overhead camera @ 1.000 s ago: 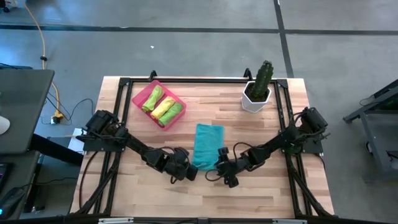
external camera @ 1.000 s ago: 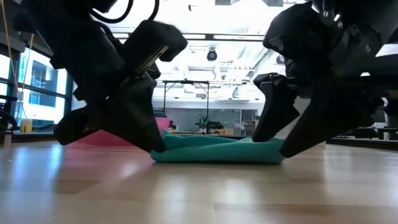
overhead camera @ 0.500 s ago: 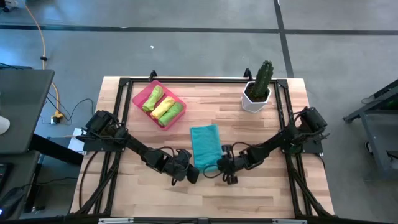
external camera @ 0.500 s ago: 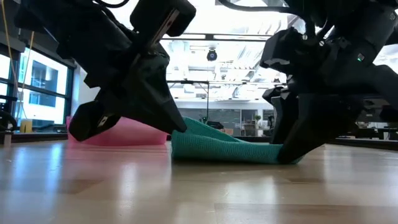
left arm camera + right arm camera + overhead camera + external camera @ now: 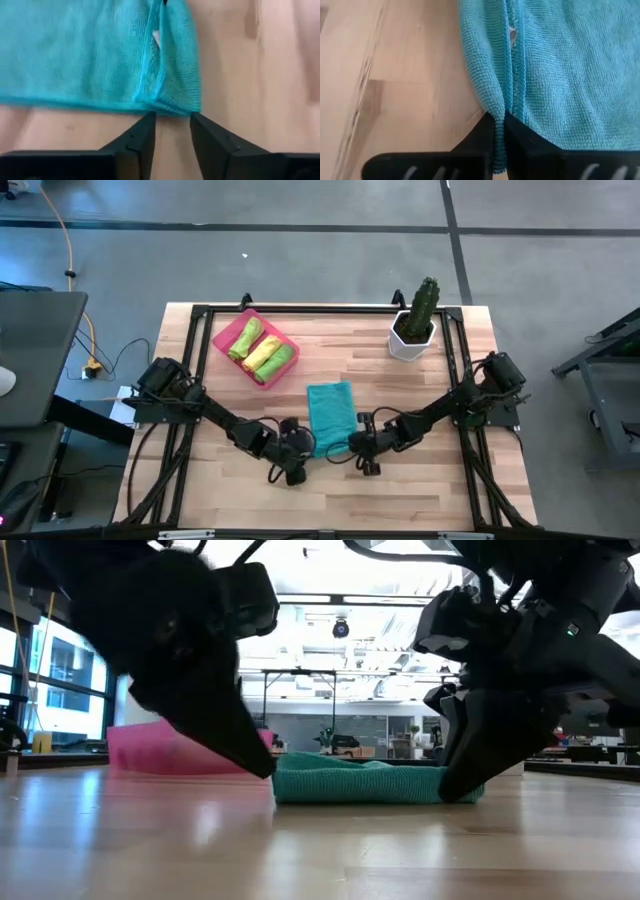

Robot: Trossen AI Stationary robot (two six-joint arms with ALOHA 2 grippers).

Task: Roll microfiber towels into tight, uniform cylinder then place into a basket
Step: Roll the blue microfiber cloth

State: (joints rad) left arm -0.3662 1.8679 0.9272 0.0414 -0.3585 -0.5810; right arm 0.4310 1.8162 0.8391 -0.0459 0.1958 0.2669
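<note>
A teal towel [image 5: 331,416] lies flat in the middle of the table. My right gripper [image 5: 350,446] is shut on the towel's near right corner. My left gripper [image 5: 172,122] stands open just short of the towel's near left corner [image 5: 176,102], with nothing between its fingers. In the low view its tip [image 5: 262,768] is beside the towel's left end. The pink basket [image 5: 225,332] sits at the far left and holds three rolled towels, two green and one yellow. My right gripper pinches a raised ridge of the towel's near edge [image 5: 496,114] between its two fingers, close to the right corner. Whether that is one layer or several, I cannot tell. The fingers slant down from the table's right. The rest of the towel lies flat on the table.
A white pot with a green cactus [image 5: 413,330] stands at the far right. A black frame runs along the table's edges. Bare wood lies near the table's front edge, on my side of both grippers.
My right gripper has gone down to the towel's near right corner. The towel's near end was bunched and askew and now lies straight and flat. Its near left corner was raised at my left gripper half a second ago and has dropped. My left gripper has drawn back slightly.
</note>
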